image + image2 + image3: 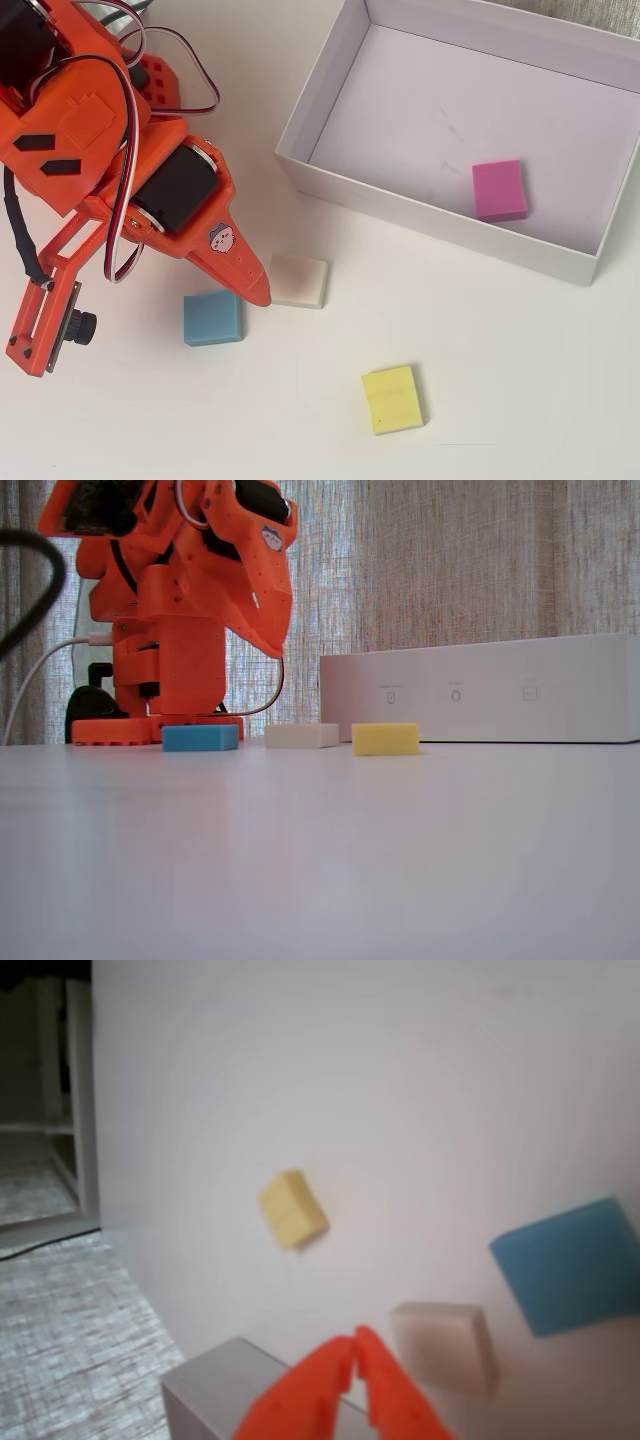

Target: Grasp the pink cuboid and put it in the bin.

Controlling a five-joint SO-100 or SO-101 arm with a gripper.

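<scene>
The pink cuboid (pixel 499 189) lies flat on the pale floor of the bin (pixel 330 80), near the bin's front wall in the overhead view. From the fixed view only the bin's white outer wall (pixel 480 690) shows, and the cuboid is hidden behind it. My orange gripper (pixel 262 292) hangs above the table between the blue block and the cream block, well left of the bin. In the wrist view its fingertips (pixel 356 1344) meet with nothing between them, so the gripper (pixel 356 1344) is shut and empty. The fixed view shows the gripper (pixel 280 648) raised off the table.
Three loose blocks lie on the white table: blue (pixel 212 318), cream (pixel 298 280) and yellow (pixel 392 399). They form a row in the fixed view: blue (pixel 200 737), cream (pixel 301 735), yellow (pixel 385 738). The arm's base (pixel 155 725) stands at the left.
</scene>
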